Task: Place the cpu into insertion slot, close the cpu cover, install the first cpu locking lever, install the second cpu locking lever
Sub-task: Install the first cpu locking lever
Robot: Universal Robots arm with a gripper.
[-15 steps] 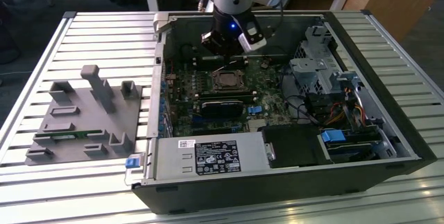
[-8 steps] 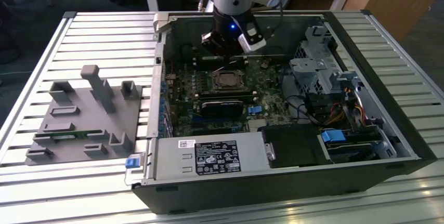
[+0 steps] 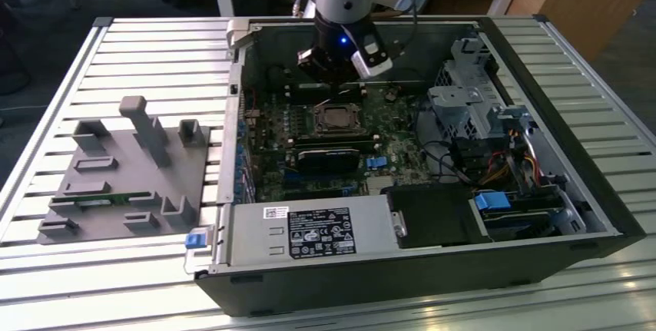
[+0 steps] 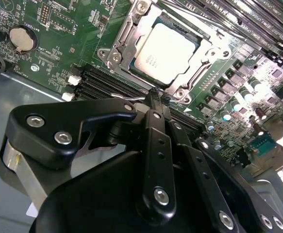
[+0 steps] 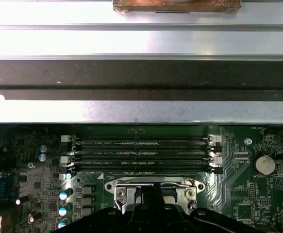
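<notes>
Exterior view looking down from high and well back over the open computer case (image 3: pixel 410 162) on the slatted surface (image 3: pixel 61 77), both wrist views close above the green board, sharing the chip socket (image 4: pixel 163 48) (image 5: pixel 153 189), end effector (image 4: pixel 156 97) in foreground

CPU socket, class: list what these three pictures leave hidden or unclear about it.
- Exterior view: the socket's fine details, small and dim at this distance.
- Second wrist view: the levers at the cover's near edge, behind the tool's fingers; whether they are latched is unclear.
- First wrist view: the chip, mostly cut off by the picture's edge and the tool.
</notes>
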